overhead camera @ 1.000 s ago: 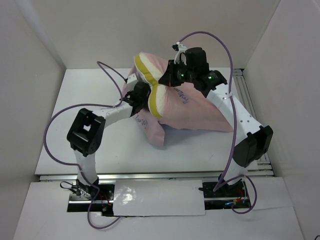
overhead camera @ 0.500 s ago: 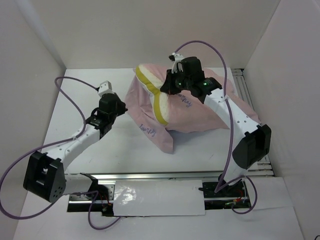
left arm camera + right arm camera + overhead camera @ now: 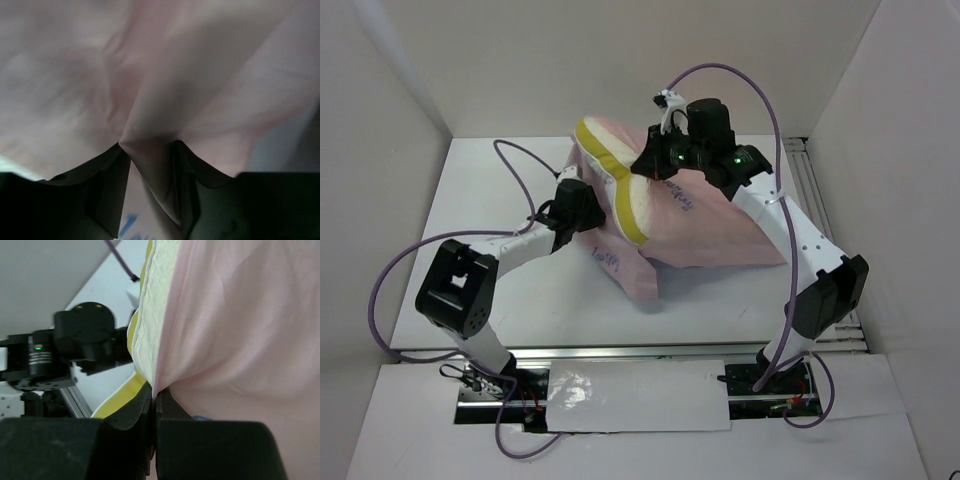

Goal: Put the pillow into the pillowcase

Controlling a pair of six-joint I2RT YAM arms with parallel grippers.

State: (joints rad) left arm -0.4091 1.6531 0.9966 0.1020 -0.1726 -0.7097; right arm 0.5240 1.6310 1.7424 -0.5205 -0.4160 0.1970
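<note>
Soft, light, floppy: grab the pillowcase (image 3: 720, 225) by its open rim, beside the pillow (image 3: 625, 200). Pinched tight there with the right pincer (image 3: 155, 390). Cannot tell for the left pincer (image 3: 149, 147).

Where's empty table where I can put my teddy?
Bare table in front, between the pillowcase and the near rail, and far left, between the wall and the left arm. Crowded in the middle: pillow, pillowcase, left gripper and right gripper.

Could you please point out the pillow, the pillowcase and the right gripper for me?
pillow (image 3: 642, 198): top external view, cream face beside the yellow band.
pillowcase (image 3: 720, 225): top external view, broad pink side.
right gripper (image 3: 155, 396): right wrist view, between the jaws pinching pink fabric.
</note>
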